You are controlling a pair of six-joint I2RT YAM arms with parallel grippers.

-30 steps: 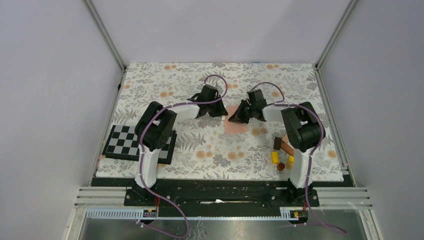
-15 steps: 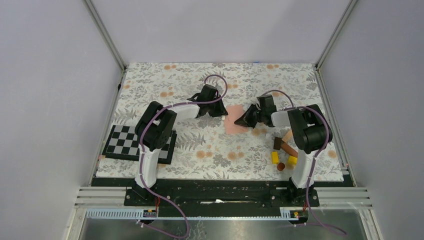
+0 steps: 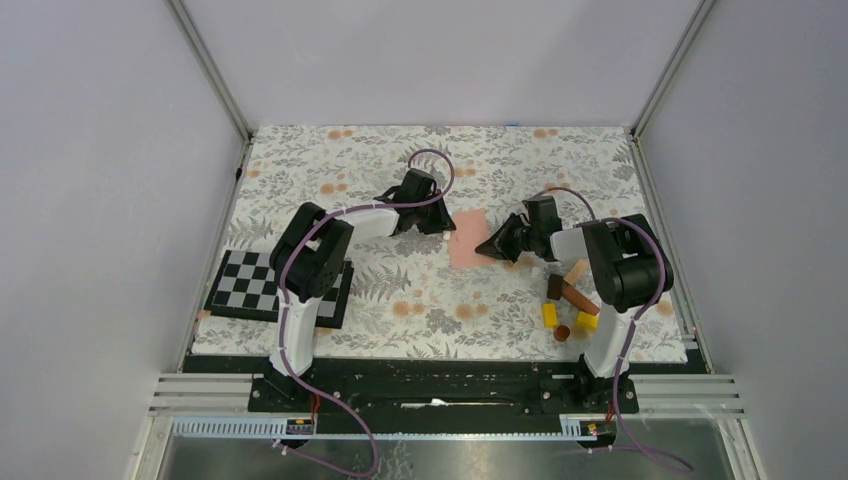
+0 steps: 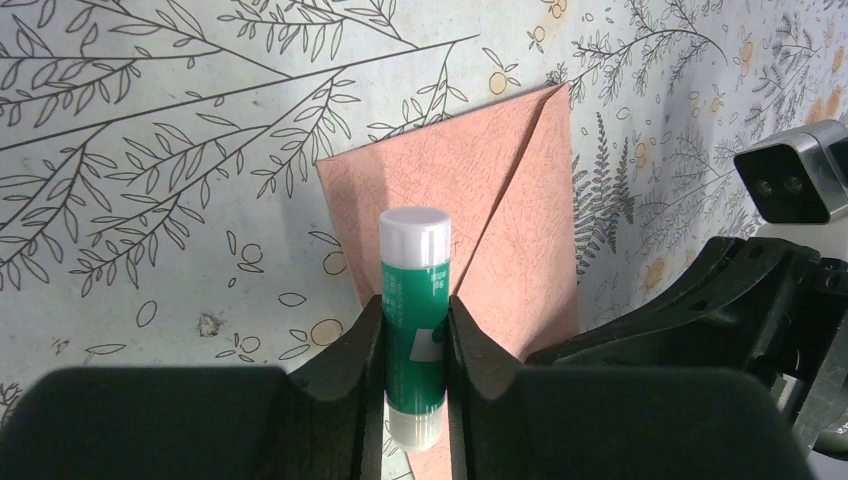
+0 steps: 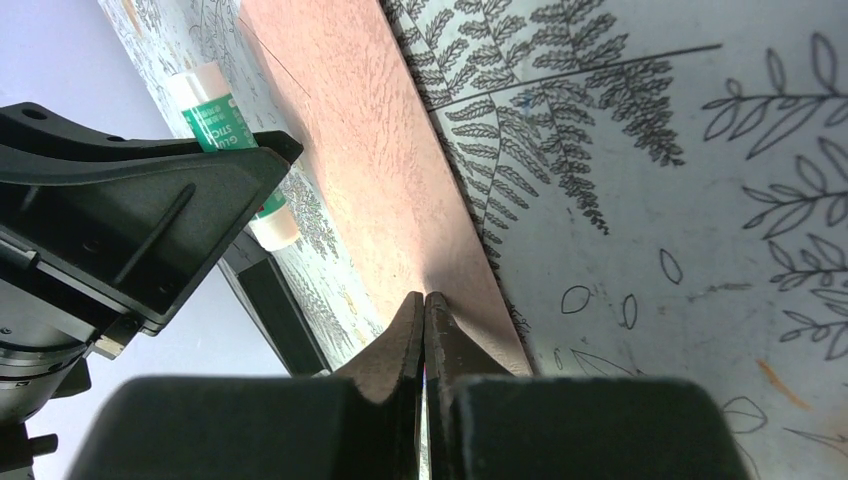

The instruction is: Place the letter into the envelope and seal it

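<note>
My left arm (image 3: pixel 318 250) reaches forward, and my left gripper (image 4: pixel 415 315) is clamped on a glue stick (image 4: pixel 414 270), jaws slightly apart. My right arm (image 3: pixel 620 262) bends low, and my right gripper (image 5: pixel 424 305) points leftward, fingertips pressed fully together.

**A robotics lab test cell**

A left arm (image 3: pixel 312 258) and a right arm (image 3: pixel 618 265), both small robots, are bolted to aluminium rails (image 3: pixel 190 392) at the near edge of a bench (image 3: pixel 420 300) covered in leaf-print cloth. Plain grey panels (image 3: pixel 100 200) on metal posts (image 3: pixel 210 70) box it in. Staged props lie there: a pink envelope (image 3: pixel 468 240), a checkerboard (image 3: pixel 255 285) and coloured blocks (image 3: pixel 565 300).
</note>
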